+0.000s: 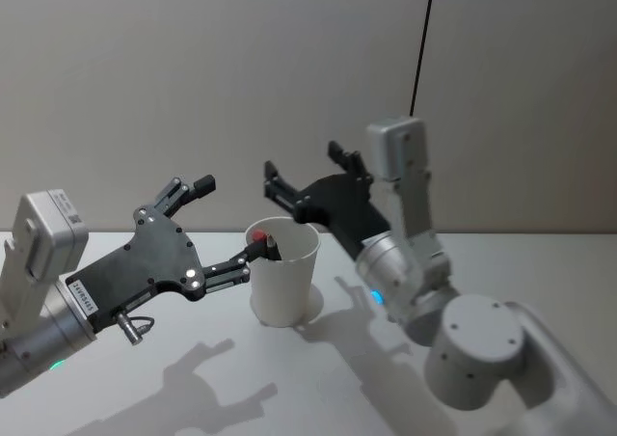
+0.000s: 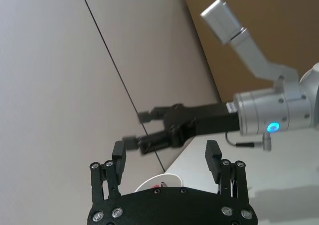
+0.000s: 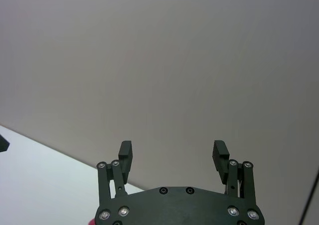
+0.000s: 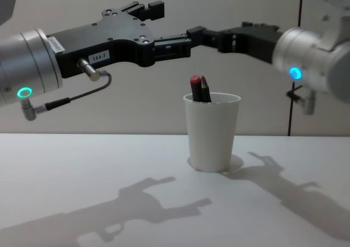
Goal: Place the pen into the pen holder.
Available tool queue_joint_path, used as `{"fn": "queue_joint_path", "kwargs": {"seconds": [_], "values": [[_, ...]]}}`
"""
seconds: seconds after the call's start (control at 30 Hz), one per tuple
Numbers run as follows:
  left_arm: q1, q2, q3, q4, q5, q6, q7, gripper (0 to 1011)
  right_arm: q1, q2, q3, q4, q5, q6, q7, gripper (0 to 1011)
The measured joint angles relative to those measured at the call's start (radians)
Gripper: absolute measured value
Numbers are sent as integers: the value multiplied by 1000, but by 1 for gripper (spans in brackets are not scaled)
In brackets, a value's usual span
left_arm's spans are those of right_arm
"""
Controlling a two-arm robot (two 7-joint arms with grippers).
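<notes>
Both grippers are hanging open and holding nothing: the left gripper nearest, the right gripper farther back. Under them the thin dark pen with a red end is standing inside the plain white tapered cup. It looks light, stiff and smooth, so pinching its poking-out top seems best. Looking from the chest is showing the pen's tip sticking above the rim, while the head view is peeking down into the cup.
</notes>
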Motion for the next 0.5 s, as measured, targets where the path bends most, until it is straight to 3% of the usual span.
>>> {"fn": "queue_joint_path", "kwargs": {"seconds": [0.3, 0.5], "values": [[0, 0, 0, 0, 0, 0, 0, 1002, -56, 62, 76, -97, 40, -10, 26, 1001], [2, 0, 0, -1, 1, 3, 8, 1002, -61, 63, 76, -99, 40, -10, 26, 1001]]}}
